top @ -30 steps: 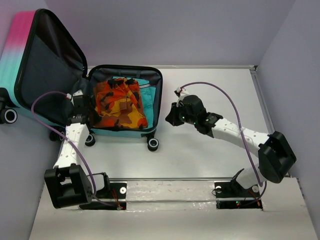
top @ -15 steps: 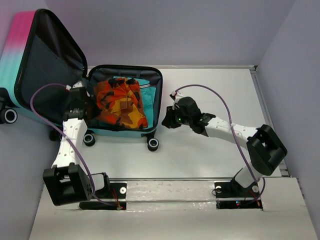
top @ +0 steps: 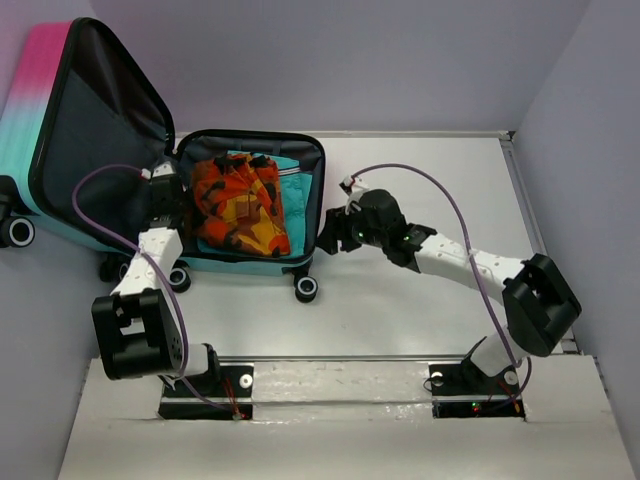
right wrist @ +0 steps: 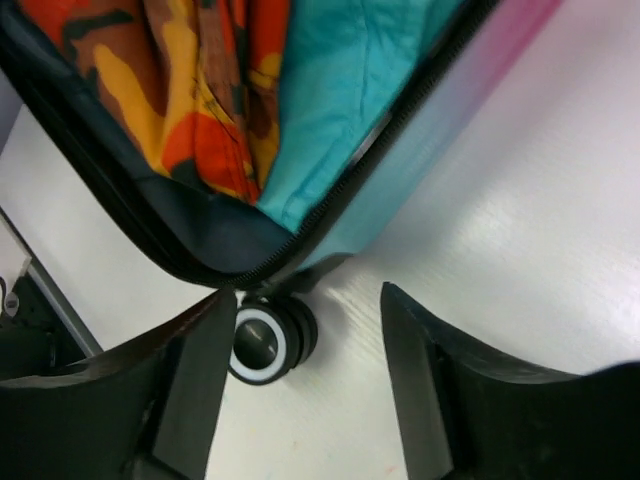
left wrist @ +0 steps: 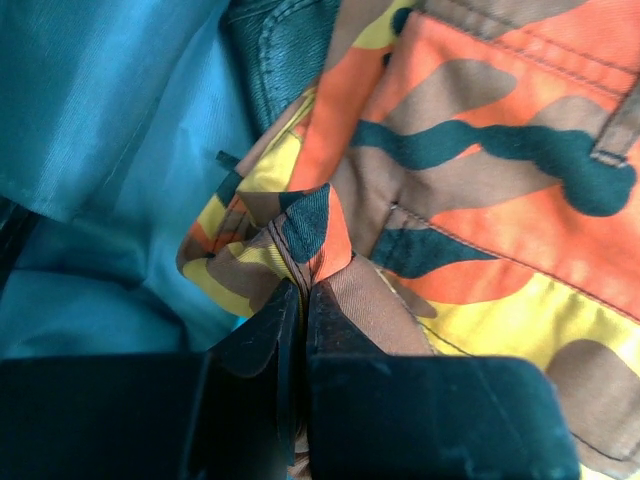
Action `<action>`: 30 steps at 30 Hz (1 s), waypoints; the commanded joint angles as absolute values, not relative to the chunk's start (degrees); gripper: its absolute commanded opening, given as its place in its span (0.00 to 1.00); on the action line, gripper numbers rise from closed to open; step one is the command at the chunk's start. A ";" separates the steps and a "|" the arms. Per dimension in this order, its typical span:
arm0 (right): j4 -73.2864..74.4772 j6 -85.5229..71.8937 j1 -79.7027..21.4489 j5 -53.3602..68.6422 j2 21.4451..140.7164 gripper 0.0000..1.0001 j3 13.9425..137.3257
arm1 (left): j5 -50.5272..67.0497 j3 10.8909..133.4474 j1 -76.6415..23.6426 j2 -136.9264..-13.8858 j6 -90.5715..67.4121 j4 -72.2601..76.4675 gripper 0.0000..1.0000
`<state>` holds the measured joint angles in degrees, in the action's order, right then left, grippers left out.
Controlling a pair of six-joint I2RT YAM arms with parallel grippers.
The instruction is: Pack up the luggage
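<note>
The luggage [top: 100, 135] lies open at the left, its pink-to-teal lid standing up and its dark lining showing. An orange camouflage garment [top: 237, 205] lies in the base on top of a teal garment [top: 293, 188]. My left gripper [top: 166, 195] is at the base's left edge. In the left wrist view it [left wrist: 303, 290] is shut on a fold of the camouflage garment [left wrist: 500, 180]. My right gripper [top: 325, 238] hangs open just outside the base's right wall. In the right wrist view nothing is between its fingers [right wrist: 200, 380], and below them are the shell [right wrist: 440, 130] and a black wheel [right wrist: 262, 340].
Lilac walls close in the table on the left, back and right. A raised table edge [top: 510, 140] runs along the back right. Two black wheels [top: 307, 289] stick out of the luggage's near side. A silver rail [top: 340, 375] carries both arm bases.
My left gripper has moved away from the bases along the case's left edge and shut on the camouflage garment. My right gripper has opened and shifted left toward the case's right wall.
</note>
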<state>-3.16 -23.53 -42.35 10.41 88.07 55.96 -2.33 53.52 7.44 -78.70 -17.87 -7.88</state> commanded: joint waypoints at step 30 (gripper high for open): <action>-10.55 -28.75 -40.17 2.73 126.65 0.07 112.67 | -10.54 49.31 7.21 -79.71 -18.55 -8.52 0.13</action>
<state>2.48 -27.90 -42.30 13.67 132.25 112.07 -7.40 50.24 7.57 -79.11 -18.92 -9.13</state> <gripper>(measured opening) 0.174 0.160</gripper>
